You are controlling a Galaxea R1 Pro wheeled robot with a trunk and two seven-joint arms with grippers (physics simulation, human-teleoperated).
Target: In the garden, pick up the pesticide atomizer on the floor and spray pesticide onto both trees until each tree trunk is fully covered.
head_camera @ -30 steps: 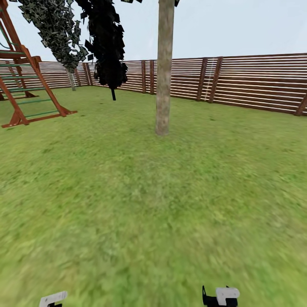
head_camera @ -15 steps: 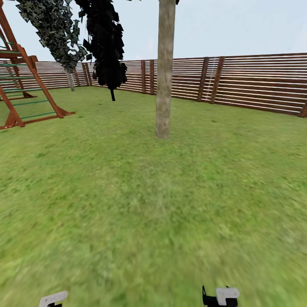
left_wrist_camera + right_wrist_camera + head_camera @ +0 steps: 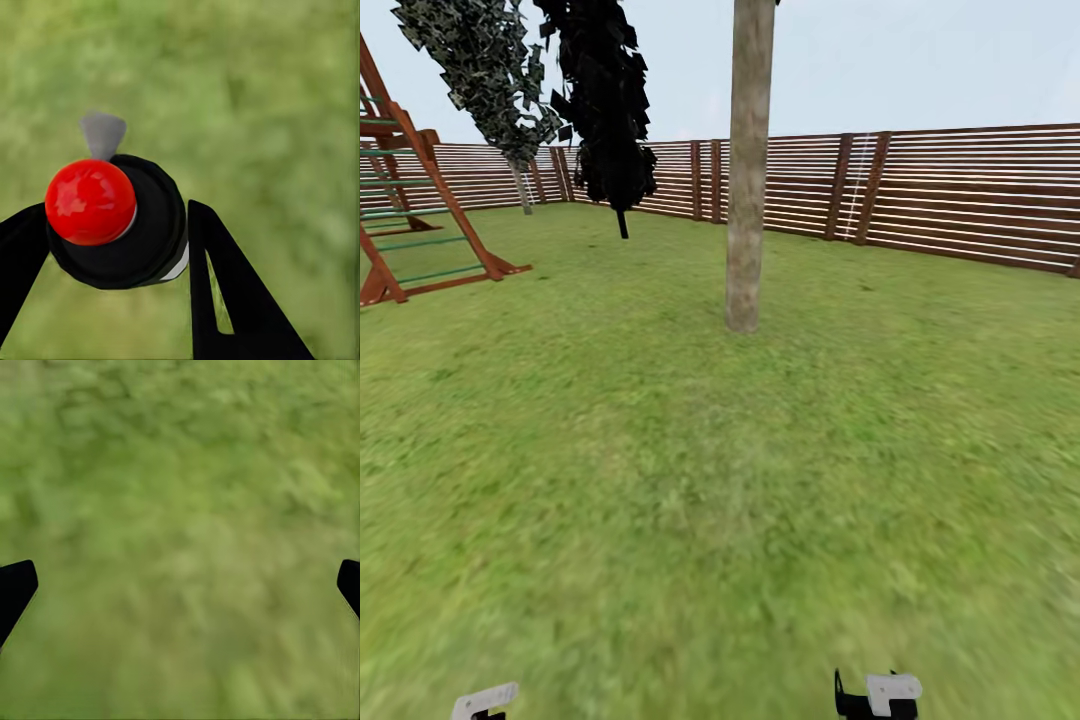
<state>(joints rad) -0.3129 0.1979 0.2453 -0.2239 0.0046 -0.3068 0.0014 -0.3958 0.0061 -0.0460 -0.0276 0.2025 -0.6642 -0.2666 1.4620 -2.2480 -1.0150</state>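
the pesticide atomizer (image 3: 124, 225) sits between my left gripper (image 3: 112, 247) fingers, which are closed against its round black body on both sides; its red ball top faces the wrist camera and a small grey nozzle tip pokes out past it, all hanging over blurred grass (image 3: 270, 90). my right gripper (image 3: 180, 585) is spread wide with nothing between the fingers, just the two black fingertips (image 3: 15, 589) at the picture's edges and green lawn under them.

from the head camera i see a white bit of each arm low in the frame, the left arm (image 3: 485, 700) and the right arm (image 3: 880, 693) (the grippers themselves are too cut off there to judge). ahead of me on the lawn stands a tree trunk (image 3: 746, 170), a bare grey-beige column, upright, well apart from my arms. behind it runs the brown slatted fence (image 3: 960, 195). off to the left near the fence are a dark narrow tree (image 3: 605, 100) and a greyer leafy one (image 3: 485, 70) beside it, and further left a reddish wooden climbing frame (image 3: 415, 210) stands on the grass.
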